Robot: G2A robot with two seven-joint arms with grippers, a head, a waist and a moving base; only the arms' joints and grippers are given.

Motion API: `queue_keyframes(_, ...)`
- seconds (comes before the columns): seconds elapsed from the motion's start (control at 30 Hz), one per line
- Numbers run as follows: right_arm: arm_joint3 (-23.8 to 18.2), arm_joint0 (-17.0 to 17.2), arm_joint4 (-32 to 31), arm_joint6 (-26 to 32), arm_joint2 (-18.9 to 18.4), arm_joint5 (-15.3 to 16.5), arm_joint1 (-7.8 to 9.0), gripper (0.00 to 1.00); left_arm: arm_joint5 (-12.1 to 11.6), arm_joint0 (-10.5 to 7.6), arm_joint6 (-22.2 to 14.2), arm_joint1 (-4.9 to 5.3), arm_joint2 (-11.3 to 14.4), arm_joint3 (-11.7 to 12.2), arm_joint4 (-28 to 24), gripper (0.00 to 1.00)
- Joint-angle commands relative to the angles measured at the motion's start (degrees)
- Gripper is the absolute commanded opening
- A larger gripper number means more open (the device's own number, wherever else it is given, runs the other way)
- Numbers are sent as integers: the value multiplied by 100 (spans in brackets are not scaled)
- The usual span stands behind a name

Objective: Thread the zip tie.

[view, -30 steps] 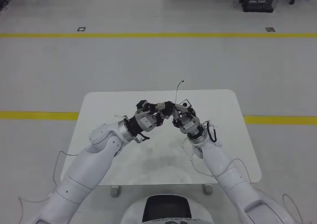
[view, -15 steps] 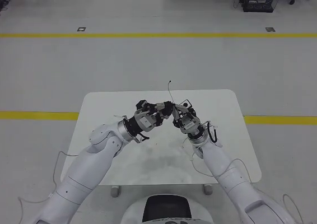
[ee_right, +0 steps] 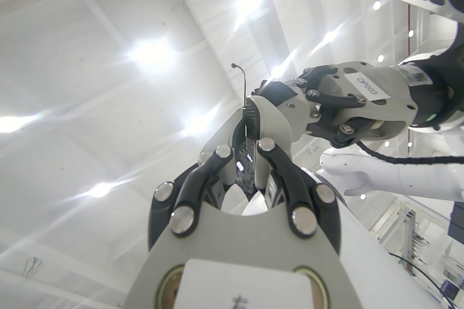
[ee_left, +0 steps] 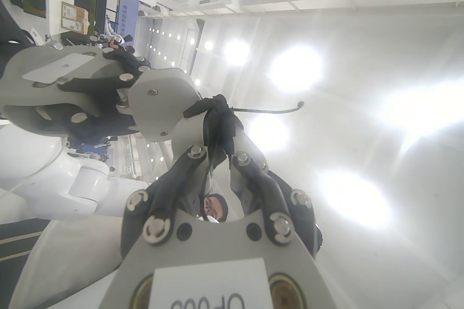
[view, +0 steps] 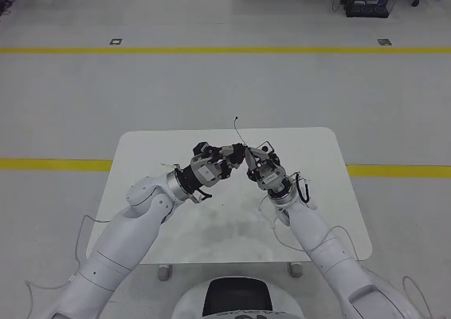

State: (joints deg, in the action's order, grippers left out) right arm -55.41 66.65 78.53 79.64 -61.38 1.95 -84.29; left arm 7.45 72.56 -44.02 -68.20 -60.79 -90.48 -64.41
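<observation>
Right above the middle of the white table (view: 150, 167), the black zip tie (view: 240, 132) is held in the air between the two grippers, clear of the tabletop. Its thin free end rises from the place where the fingers meet and ends in a small bent tip, which points away from the robot's body in the top view. In the left wrist view the slim strap (ee_left: 268, 111) runs out from the fingertips against the bright ceiling lights. In the right wrist view its ridged part (ee_right: 248, 129) lies between that arm's fingers and the narrow part goes on past them. The left gripper (view: 236, 153) is closed on the zip tie: its two dark fingers (ee_left: 237, 162) come together around a bunched black part of the strap (ee_left: 217, 129). The right gripper (view: 250, 163) is also clamped on the tie, with the toothed band pinched between its pads (ee_right: 262, 151). The two grippers touch or nearly touch at the tips, the left one (ee_right: 264, 101) coming in from the side against the strap just past the right one's fingers (ee_right: 221, 153), and the right one (ee_left: 194, 109) meeting the left one's tips in the same way. Both arms bend inward from either side of the table. Yellow lines (view: 50, 163) cross the grey floor beyond and beside the table.
</observation>
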Motion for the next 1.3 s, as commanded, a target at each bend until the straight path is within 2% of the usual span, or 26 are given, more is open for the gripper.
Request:
queue_keyframes(0.0,5,-3,-3,0,-7,0,2,0,-9,-2,5,-1,-4,2,-8,0)
queue_keyframes(1.27,186,-57,21,0,-256,-28,59,0,-47,-19,45,-19,1,61,-74,0)
